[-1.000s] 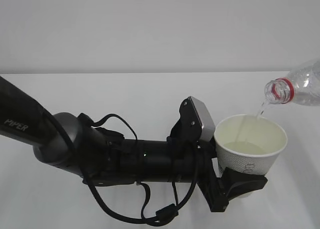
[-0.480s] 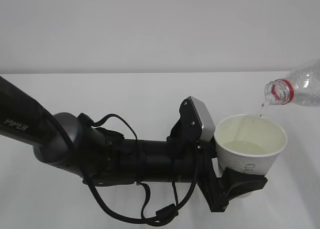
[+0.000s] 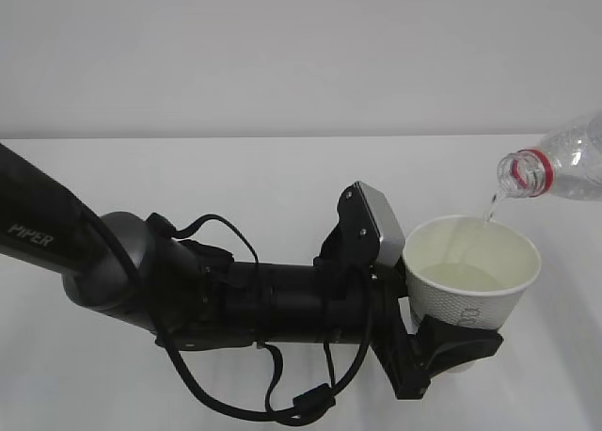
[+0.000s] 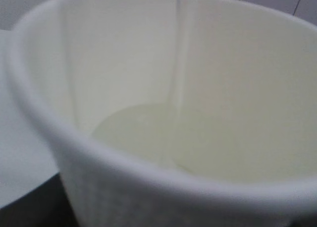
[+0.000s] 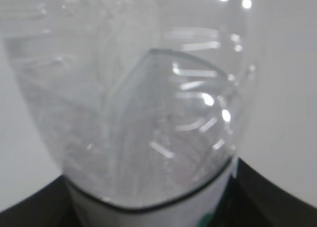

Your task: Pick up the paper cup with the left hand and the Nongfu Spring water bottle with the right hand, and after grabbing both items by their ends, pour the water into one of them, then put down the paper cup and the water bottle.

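The white paper cup point(image 3: 470, 285) is held upright off the table at lower right, my left gripper point(image 3: 442, 351) shut on its lower part. The Nongfu Spring water bottle point(image 3: 564, 163) comes in from the right edge, tipped mouth-down above the cup's far rim. A thin stream of water point(image 3: 490, 206) falls into the cup, where a shallow pool point(image 3: 461, 279) lies. The left wrist view shows the cup point(image 4: 124, 187) close up with the stream point(image 4: 177, 63) entering it. In the right wrist view the bottle point(image 5: 138, 113) fills the frame, and my right gripper point(image 5: 148, 209) is shut on its lower part.
The white table point(image 3: 235, 177) runs back to a plain white wall. My left arm point(image 3: 141, 280) lies across the lower left with loose black cables point(image 3: 282, 398) hanging beneath it and a grey camera block point(image 3: 376, 226) beside the cup.
The stream keeps running into the cup. The bottle's mouth has barely shifted to the right, and the left arm and cup have stayed still.
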You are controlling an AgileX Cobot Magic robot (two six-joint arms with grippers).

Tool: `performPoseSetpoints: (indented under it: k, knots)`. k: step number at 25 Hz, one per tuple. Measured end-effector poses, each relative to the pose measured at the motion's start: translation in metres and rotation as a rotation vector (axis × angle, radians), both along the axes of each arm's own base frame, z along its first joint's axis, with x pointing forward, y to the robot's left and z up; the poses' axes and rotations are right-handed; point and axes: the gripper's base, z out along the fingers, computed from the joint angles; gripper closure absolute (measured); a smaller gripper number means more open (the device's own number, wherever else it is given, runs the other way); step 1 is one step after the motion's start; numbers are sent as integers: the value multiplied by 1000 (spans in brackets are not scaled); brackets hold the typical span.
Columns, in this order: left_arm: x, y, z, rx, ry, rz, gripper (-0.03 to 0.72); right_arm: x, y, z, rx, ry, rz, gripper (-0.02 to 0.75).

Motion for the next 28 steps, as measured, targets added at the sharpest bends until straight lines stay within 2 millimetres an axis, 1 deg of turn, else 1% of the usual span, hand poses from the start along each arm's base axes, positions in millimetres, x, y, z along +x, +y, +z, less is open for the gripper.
performPoseSetpoints:
  k: [28]
  knots:
    - [0, 0, 0, 0, 0, 0, 142, 0, 0, 0, -7, -2, 1, 287]
